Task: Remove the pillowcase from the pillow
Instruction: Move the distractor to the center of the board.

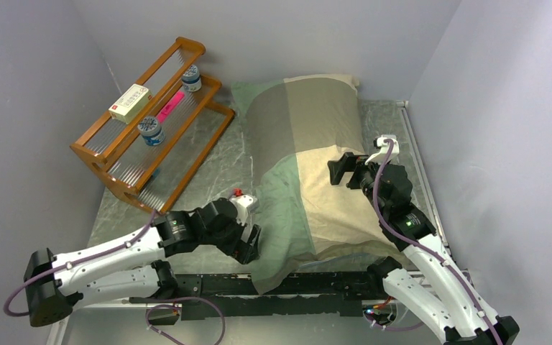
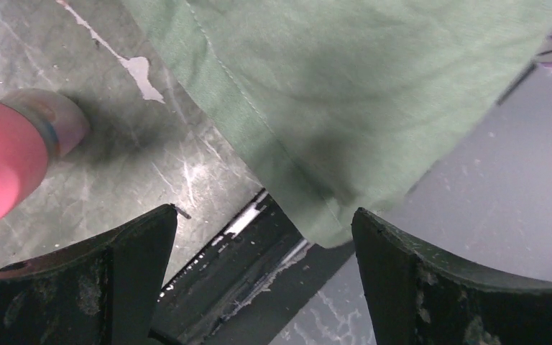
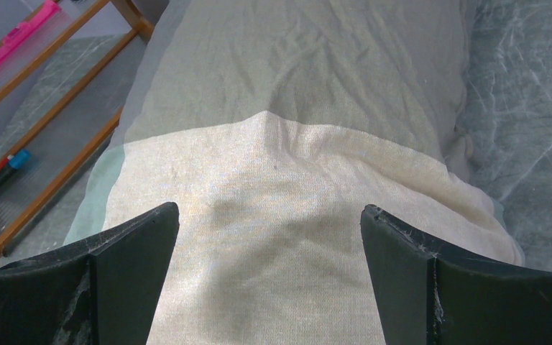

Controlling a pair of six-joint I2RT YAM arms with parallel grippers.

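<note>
The pillowcase (image 1: 309,165), in big beige, olive and green checks, lies filled out lengthwise on the table; the pillow is hidden inside it. The cover's green near-left corner (image 2: 330,108) hangs over the table's front edge. My left gripper (image 1: 250,246) is open beside that corner. In the left wrist view the cloth's tip ends just above the gap of the left gripper (image 2: 266,223), close to the right finger, with nothing held. My right gripper (image 1: 339,171) hovers open over the beige patch (image 3: 273,215); nothing lies between the wide-apart fingers of the right gripper (image 3: 269,212).
A wooden two-tier rack (image 1: 154,136) stands at the left, holding a white box (image 1: 129,101), a pink marker (image 1: 170,106) and two small jars. A black rail (image 2: 259,251) runs along the table's front edge. A blurred pink object (image 2: 0,165) sits close to the left wrist camera.
</note>
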